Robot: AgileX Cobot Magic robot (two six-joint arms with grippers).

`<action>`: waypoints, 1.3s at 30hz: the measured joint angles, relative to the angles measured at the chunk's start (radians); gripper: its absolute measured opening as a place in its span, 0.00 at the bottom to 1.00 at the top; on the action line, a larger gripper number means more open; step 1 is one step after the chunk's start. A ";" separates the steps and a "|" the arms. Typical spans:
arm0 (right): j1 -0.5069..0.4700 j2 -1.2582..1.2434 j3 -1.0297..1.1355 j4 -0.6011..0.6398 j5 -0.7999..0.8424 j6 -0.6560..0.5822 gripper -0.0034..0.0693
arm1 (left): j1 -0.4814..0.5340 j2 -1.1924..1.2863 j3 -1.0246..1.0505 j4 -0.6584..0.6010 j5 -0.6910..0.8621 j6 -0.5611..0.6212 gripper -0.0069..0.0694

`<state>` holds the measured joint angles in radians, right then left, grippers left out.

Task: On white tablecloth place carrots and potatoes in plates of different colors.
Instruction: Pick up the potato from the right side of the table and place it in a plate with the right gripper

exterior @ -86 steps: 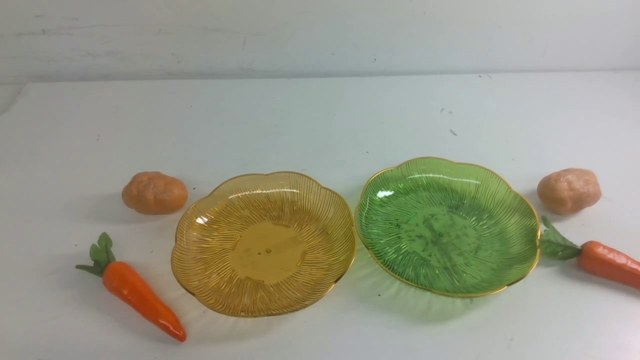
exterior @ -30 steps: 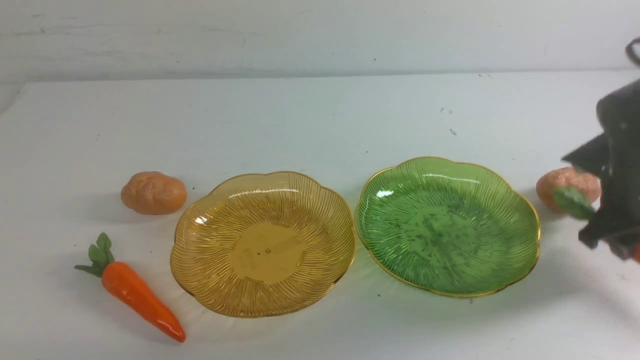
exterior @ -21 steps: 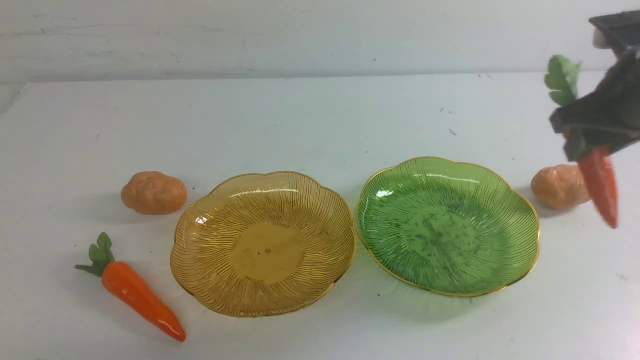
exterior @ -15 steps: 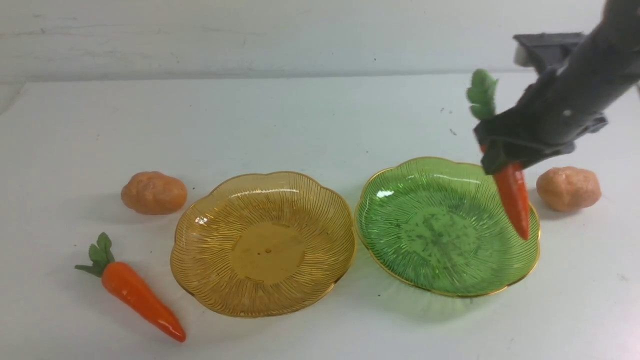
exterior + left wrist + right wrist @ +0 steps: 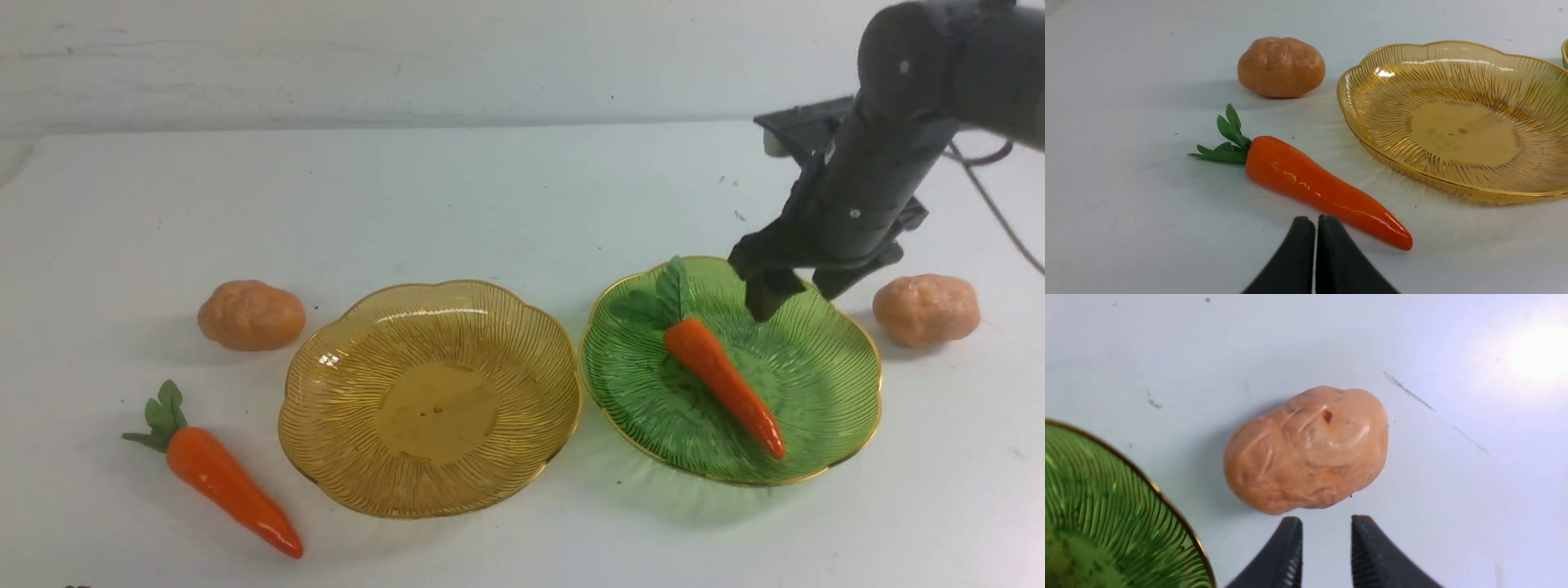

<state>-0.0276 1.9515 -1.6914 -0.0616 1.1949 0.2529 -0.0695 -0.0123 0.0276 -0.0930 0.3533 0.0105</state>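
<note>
Nearest, at the lower left of the front view, the left carrot (image 5: 224, 482) lies on the white tablecloth (image 5: 490, 188), apart from both plates. The left gripper (image 5: 1315, 222) shows only in its own wrist view. Its jaws are pressed together on nothing, and its tips are well above the table.

Right of the carrot sits the amber plate (image 5: 433, 412), holding nothing. Just beside it at centre right, the green plate (image 5: 833, 384) holds the second carrot (image 5: 722, 384), which lies slantwise with its leaves toward the plate's upper rim.

Further up the frame, the left potato (image 5: 251, 314) and the right potato (image 5: 927, 310) rest on the cloth outside the plates. The right gripper (image 5: 796, 296) hangs over the green plate's upper right rim, its jaws narrowly parted and holding nothing.
</note>
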 joint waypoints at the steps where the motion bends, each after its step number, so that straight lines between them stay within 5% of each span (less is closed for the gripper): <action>1: -0.003 0.004 0.000 0.001 0.000 0.016 0.29 | 0.000 0.000 0.000 0.000 0.000 0.000 0.09; 7: -0.010 0.040 0.000 0.037 0.001 0.155 0.69 | 0.000 0.000 0.000 0.000 0.000 0.000 0.09; 12: -0.010 0.070 0.000 0.055 -0.016 0.441 0.97 | 0.000 0.000 0.000 0.000 0.000 0.000 0.09; 23: -0.010 0.139 0.000 0.046 -0.059 0.832 1.00 | 0.000 0.000 0.000 0.000 0.000 0.000 0.09; 39: -0.010 0.257 0.000 0.007 -0.169 0.905 0.97 | 0.000 0.000 0.000 0.000 0.000 0.000 0.09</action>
<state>-0.0371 2.2082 -1.6914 -0.0542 1.0258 1.1580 -0.0695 -0.0123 0.0276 -0.0930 0.3533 0.0105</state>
